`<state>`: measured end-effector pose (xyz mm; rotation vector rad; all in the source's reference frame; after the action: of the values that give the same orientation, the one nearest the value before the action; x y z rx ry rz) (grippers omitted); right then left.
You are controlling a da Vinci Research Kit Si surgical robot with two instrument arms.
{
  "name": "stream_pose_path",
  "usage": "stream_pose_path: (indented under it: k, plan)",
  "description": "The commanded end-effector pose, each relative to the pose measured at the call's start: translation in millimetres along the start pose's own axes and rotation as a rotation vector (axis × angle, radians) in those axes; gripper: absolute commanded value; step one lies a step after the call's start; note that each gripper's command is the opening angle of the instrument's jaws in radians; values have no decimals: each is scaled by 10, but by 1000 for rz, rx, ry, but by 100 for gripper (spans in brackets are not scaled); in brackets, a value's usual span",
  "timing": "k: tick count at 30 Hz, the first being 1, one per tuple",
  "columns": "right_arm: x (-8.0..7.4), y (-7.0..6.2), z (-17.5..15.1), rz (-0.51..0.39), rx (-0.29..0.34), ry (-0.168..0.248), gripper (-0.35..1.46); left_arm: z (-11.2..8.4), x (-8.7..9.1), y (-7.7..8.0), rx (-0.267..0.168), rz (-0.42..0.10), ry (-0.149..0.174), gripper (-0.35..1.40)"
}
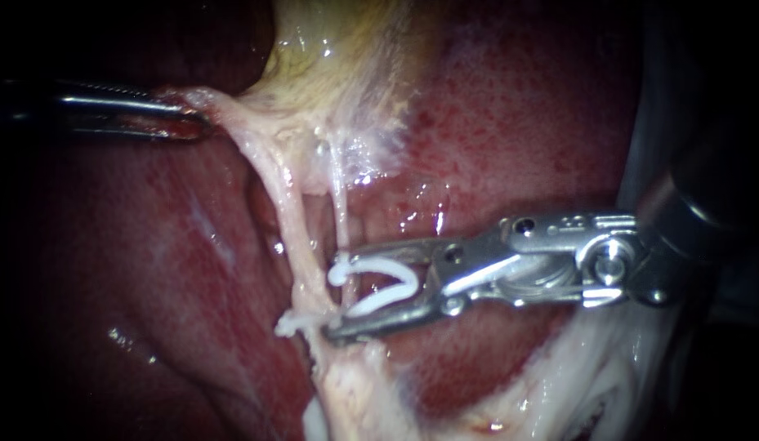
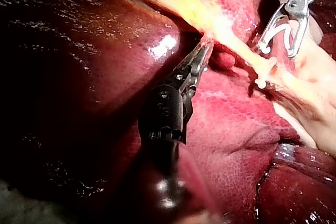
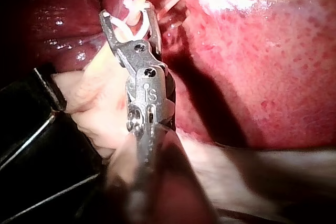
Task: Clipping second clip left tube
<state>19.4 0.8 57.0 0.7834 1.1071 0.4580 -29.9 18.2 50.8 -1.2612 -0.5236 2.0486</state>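
Endoscope view: right instrument [image 1: 340, 296] jaws hold an open white clip [image 1: 395, 268] beside a tube [image 1: 293, 237]; left instrument [image 1: 201, 124] clamps pale tissue [image 1: 225, 110].

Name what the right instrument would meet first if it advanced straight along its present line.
Probably the left tube, just ahead of the right instrument's open clip, above the clip already on it. A thin strand near the upper tip may touch sooner; depth is unclear.
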Motion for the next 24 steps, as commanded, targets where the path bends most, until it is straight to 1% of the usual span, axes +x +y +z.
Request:
stream_pose_path:
  k: [1,4,11,19,24]
  plan:
    - [-2,1,2,3,2,-2,50,0,0,0,0,0,0,-35]
    - [-12,7,8,28,24,-9,50,0,0,0,0,1,0,-35]
    - [-31,20,15,47,29,-15,50,1,-1,-1,0,1,0,-35]
    - [-43,34,21,60,34,-19,50,1,-2,-1,1,2,0,-35]
    - [-45,39,25,59,44,-23,50,2,-2,-1,1,2,0,-35]
